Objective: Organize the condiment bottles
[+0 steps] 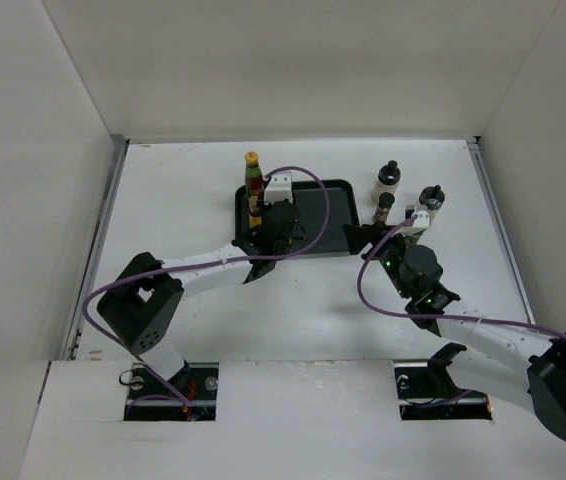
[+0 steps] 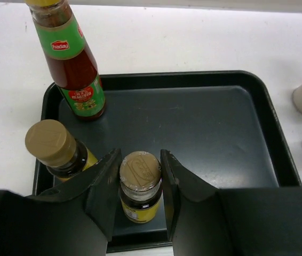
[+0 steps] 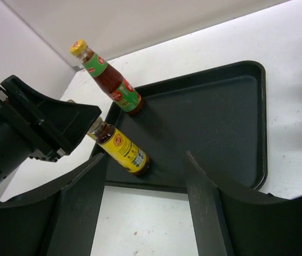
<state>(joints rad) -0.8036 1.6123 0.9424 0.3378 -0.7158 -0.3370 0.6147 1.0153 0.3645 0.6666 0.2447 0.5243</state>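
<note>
currently, the right gripper [image 3: 146,156] hangs high over the white table [image 1: 183,190], just by the right edge of the black tray [image 2: 204,144]. its jaws stand wide apart and hold nothing; bare table shows between them.

the left gripper [image 2: 140,165] is over the near left part of the tray. its two fingers [image 2: 104,186] are closed in on the first yellow-labelled bottle [image 2: 139,207], one on each side of the tan cap, and both appear to touch it. this bottle stands upright on the tray floor, close to the near rim.

just to its left, in the near left corner of the tray, stands the second yellow-labelled bottle [image 2: 52,145], also upright and tan-capped, apart from the fingers.

farther back, against the left wall of the tray, stands the tall red sauce bottle [image 2: 73,58], upright, with a yellow cap and a green and red label. the remainder of the tray floor is bare.

off the tray, on the table to its right, a tiny dark jar [image 1: 385,208] stands near the right rim. behind it stands one cream black-capped bottle [image 1: 389,180]. the other cream black-capped bottle [image 1: 431,200] stands farther right. all three are upright and apart from both grippers.
</note>
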